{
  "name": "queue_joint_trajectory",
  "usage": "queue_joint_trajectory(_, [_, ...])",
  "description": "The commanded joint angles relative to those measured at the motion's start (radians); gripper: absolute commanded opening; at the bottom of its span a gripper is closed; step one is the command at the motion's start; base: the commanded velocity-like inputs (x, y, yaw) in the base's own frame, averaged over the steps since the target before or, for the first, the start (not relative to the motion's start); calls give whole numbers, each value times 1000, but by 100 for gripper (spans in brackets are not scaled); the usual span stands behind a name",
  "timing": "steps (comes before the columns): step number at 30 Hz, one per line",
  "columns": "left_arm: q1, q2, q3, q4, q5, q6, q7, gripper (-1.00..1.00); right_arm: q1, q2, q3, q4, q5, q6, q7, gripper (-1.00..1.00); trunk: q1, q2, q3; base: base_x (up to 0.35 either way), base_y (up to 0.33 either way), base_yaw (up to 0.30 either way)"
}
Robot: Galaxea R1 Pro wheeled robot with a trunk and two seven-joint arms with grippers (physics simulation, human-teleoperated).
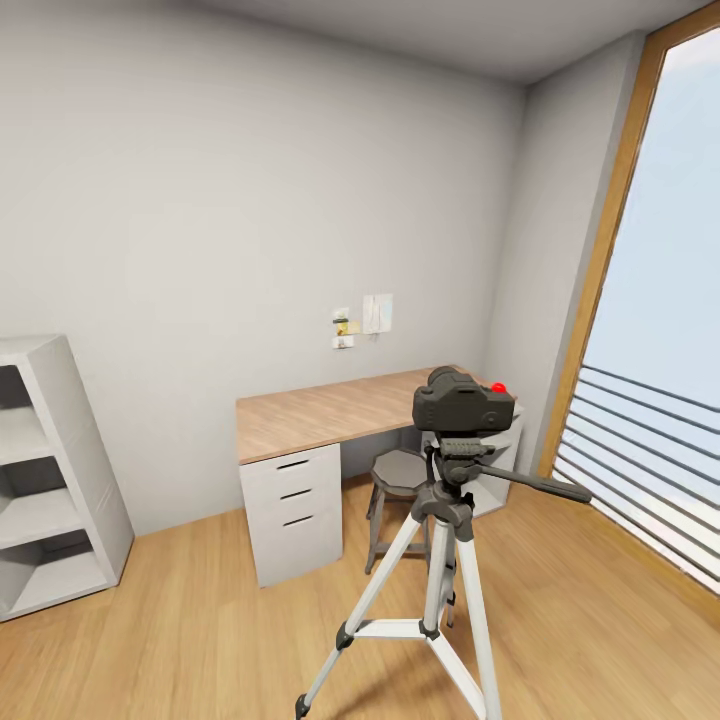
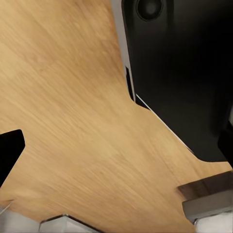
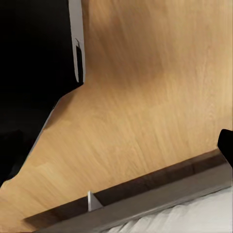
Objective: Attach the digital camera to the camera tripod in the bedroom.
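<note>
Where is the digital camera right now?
In the head view, the digital camera sits atop the camera tripod, right of centre, in front of the desk and stool.

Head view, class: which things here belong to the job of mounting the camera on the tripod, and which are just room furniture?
Belongs to the job:
digital camera, sitting on top of the tripod head
camera tripod, standing on the wood floor

Just standing about:
desk
stool, tucked by the desk behind the tripod
cube shelf
window

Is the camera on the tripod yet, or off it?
On it: the camera sits upright on the tripod head, above the spread legs. Whether it is locked, cannot tell.
</note>
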Motion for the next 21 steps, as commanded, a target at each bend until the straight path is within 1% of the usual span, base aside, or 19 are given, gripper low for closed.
queue_joint_trajectory(1, [0,0,-4,-2,-10,2,-9,100,0,5,9,0,-10,-22,-1,100,0,-1,0,0,0,0])
queue_joint_trajectory(3, [1,0,-2,-2,-10,1,-9,100,0,8,10,-1,-10,-56,-1,100,0,-1,0,0,0,0])
queue_joint_trajectory(4, [1,0,0,-2,-9,0,-9,100,0,10,11,-2,-10,-96,-1,100,0,-1,0,0,0,0])
queue_joint_trajectory(5, [1,0,2,-2,-8,-1,-9,100,0,11,11,-2,-10,-119,-1,100,0,-1,0,0,0,0])
queue_joint_trajectory(6, [1,-2,7,-3,-6,-2,-10,100,0,12,12,-3,-9,-170,-1,100,0,-1,0,0,0,0])
queue_joint_trajectory(7, [1,-4,9,-3,-5,-3,-10,100,0,12,12,-3,-9,-197,-1,100,0,-1,0,0,0,0])
queue_joint_trajectory(8, [1,-10,12,-3,-4,-4,-10,100,0,13,11,-3,-9,-252,-1,100,0,-1,0,0,0,0])
queue_joint_trajectory(10, [1,-14,16,-3,-4,-4,-10,100,0,13,10,-3,-9,-305,-1,100,0,-1,0,0,0,0])
queue_joint_trajectory(11, [1,-19,18,-4,-3,-5,-10,100,0,13,9,-3,-10,-356,-1,100,0,-1,0,0,0,0])
queue_joint_trajectory(14, [1,-30,20,-4,-3,-5,-11,100,0,14,8,-3,-10,-414,-1,100,0,-1,0,0,0,0])
queue_joint_trajectory(16, [1,-43,21,-5,-3,-4,-12,100,0,14,9,-3,-9,-447,-1,100,0,-1,0,0,0,0])
queue_joint_trajectory(21, [1,-59,22,-6,-2,-6,-14,100,0,14,10,-3,-9,-474,-1,100,0,-1,0,0,0,0])
